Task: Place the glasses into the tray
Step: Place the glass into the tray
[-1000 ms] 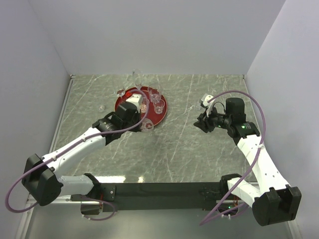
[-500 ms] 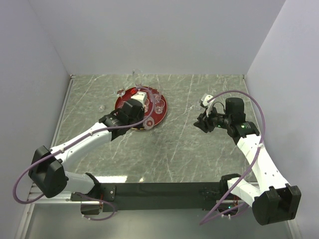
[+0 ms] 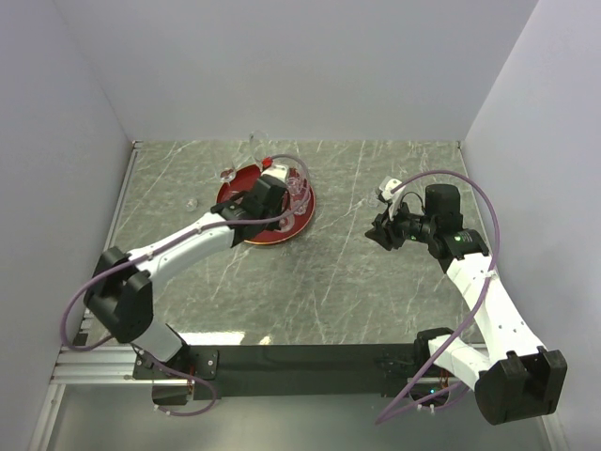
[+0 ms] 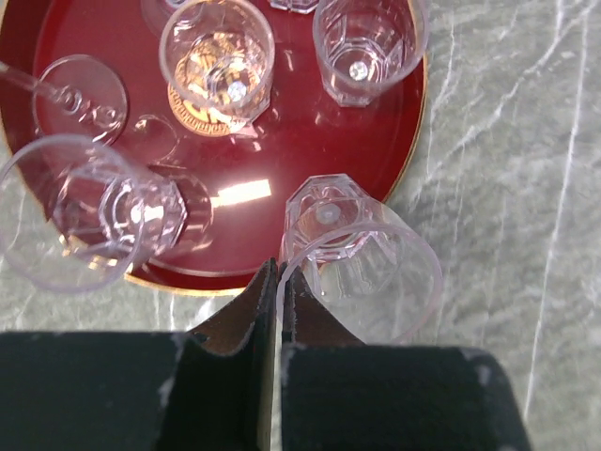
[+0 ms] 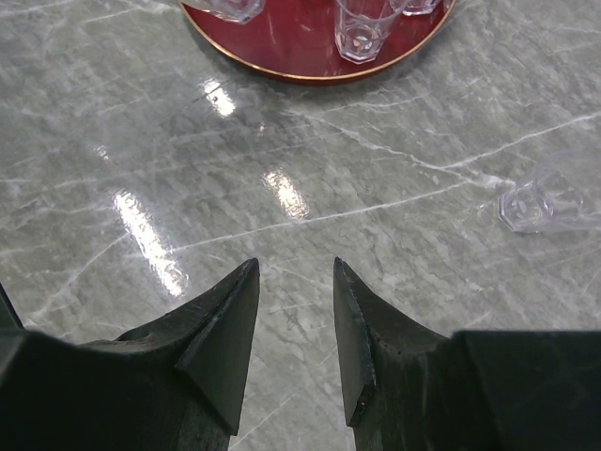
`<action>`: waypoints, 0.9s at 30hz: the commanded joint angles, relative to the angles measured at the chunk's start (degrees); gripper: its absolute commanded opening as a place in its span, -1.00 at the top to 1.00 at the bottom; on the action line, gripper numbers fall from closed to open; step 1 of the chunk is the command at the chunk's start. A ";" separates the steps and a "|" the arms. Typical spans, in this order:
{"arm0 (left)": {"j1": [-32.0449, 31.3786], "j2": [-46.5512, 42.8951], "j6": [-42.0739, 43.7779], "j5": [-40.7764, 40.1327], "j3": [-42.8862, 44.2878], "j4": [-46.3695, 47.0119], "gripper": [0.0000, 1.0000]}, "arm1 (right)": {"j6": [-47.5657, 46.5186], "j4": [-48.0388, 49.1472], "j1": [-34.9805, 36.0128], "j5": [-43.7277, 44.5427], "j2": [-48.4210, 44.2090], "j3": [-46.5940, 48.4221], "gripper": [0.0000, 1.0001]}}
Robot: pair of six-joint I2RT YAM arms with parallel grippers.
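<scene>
My left gripper (image 4: 278, 303) pinches the tumbler (image 4: 362, 268) by its thin rim wall; judged light, slick, brittle. My right gripper (image 5: 296, 310) stands half-spread, empty.

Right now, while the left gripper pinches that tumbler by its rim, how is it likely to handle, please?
The tumbler looks smooth and glossy, so probably slippery; the left gripper pinches only one side of the rim, so it might swing or slip. It seems thin glass, likely to chip if knocked against the other glasses on the tray.
</scene>
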 commanded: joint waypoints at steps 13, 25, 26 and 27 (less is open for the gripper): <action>3.66 16.02 2.61 0.10 13.20 1.65 0.99 | -1.14 0.94 -0.69 0.41 0.14 -0.54 0.11; 5.33 20.69 2.08 5.63 15.31 2.52 0.82 | -1.14 0.94 -0.87 0.41 0.14 -0.45 0.11; 5.33 20.77 1.90 5.72 15.40 2.70 0.81 | -1.22 0.94 -0.87 0.41 0.23 -0.54 0.11; 5.33 21.12 1.90 5.90 15.40 2.61 0.80 | -1.14 0.86 -0.87 0.41 0.14 -0.54 0.11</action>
